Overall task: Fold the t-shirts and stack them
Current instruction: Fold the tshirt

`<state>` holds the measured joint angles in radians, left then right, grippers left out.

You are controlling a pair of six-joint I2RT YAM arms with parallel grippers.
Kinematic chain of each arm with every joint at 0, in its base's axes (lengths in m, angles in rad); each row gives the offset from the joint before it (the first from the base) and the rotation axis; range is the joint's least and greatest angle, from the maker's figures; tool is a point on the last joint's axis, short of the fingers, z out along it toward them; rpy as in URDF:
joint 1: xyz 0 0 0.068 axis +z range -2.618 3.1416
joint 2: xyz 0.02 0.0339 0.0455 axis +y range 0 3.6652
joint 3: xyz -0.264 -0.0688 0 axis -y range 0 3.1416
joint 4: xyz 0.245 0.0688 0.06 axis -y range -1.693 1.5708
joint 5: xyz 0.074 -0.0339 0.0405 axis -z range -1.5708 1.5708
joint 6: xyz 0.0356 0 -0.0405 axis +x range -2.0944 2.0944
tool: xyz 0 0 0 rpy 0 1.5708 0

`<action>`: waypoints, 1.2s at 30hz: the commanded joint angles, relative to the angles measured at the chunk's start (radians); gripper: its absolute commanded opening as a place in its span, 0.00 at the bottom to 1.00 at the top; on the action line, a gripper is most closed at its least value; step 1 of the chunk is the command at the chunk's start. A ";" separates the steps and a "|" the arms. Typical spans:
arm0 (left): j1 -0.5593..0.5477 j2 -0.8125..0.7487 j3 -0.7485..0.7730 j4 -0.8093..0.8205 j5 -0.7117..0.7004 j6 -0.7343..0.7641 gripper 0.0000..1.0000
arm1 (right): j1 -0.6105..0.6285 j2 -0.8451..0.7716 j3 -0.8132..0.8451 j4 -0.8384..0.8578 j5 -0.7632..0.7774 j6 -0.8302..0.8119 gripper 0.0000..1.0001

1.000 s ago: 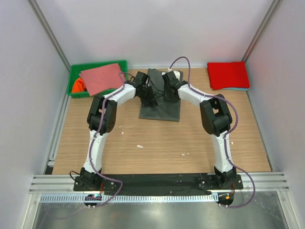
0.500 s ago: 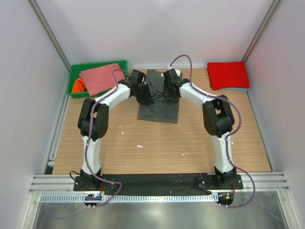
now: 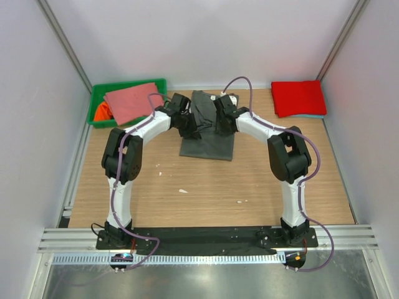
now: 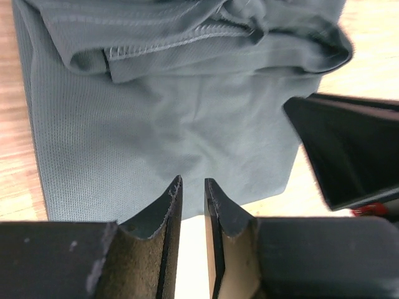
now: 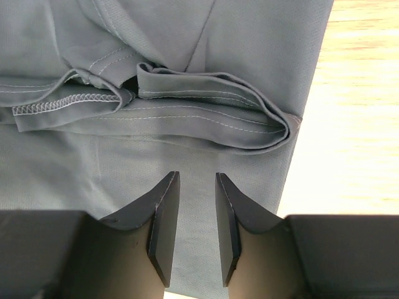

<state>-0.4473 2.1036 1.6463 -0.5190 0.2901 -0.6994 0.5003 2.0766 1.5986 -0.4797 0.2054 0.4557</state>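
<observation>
A dark grey t-shirt (image 3: 209,140) lies partly folded at the back middle of the table, with a doubled hem bunched across its middle. My left gripper (image 3: 192,128) hovers over its left part. The jaws (image 4: 192,182) stand a narrow gap apart with nothing between them, above the cloth's near edge (image 4: 168,131). My right gripper (image 3: 220,123) hovers over the shirt's right part. Its jaws (image 5: 196,176) are slightly wider apart and empty, just short of the folded hem. The right gripper's black finger (image 4: 349,149) shows at the right of the left wrist view.
A green bin (image 3: 100,93) stands at the back left with a salmon-pink shirt (image 3: 131,101) draped over it and an orange one (image 3: 101,112) inside. A folded red shirt (image 3: 298,96) lies on a light-blue one (image 3: 315,116) at the back right. Walls close in on three sides.
Both grippers stayed nearly in place over the dark grey shirt, and the left elbow swung left. Both pairs of jaws have narrowed. The shirt now lies flatter.
</observation>
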 commanded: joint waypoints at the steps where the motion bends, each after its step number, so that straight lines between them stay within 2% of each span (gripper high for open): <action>1: -0.010 -0.007 -0.026 0.024 0.027 0.001 0.21 | 0.001 -0.020 0.012 0.041 0.011 0.012 0.35; 11: -0.039 0.002 -0.072 0.031 0.034 -0.003 0.21 | 0.001 0.050 0.064 0.039 0.015 -0.003 0.34; 21: -0.045 0.018 -0.094 0.033 0.031 -0.021 0.20 | -0.012 0.109 0.124 0.079 0.086 -0.037 0.35; 28: -0.050 0.004 -0.118 0.037 0.026 -0.012 0.20 | -0.060 0.235 0.399 0.046 0.117 -0.087 0.35; 31: -0.050 -0.043 -0.089 0.019 -0.008 0.014 0.22 | -0.066 0.238 0.499 -0.016 0.109 -0.133 0.36; 33: -0.048 -0.054 -0.016 -0.012 -0.019 0.032 0.24 | -0.068 0.224 0.529 -0.046 0.095 -0.146 0.36; 36: -0.039 -0.034 0.094 -0.038 -0.016 0.063 0.27 | -0.066 0.151 0.477 -0.045 0.072 -0.144 0.36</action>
<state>-0.4915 2.1197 1.6138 -0.5556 0.2859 -0.6880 0.4229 2.3325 2.0716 -0.4984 0.2783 0.3408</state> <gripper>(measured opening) 0.263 0.360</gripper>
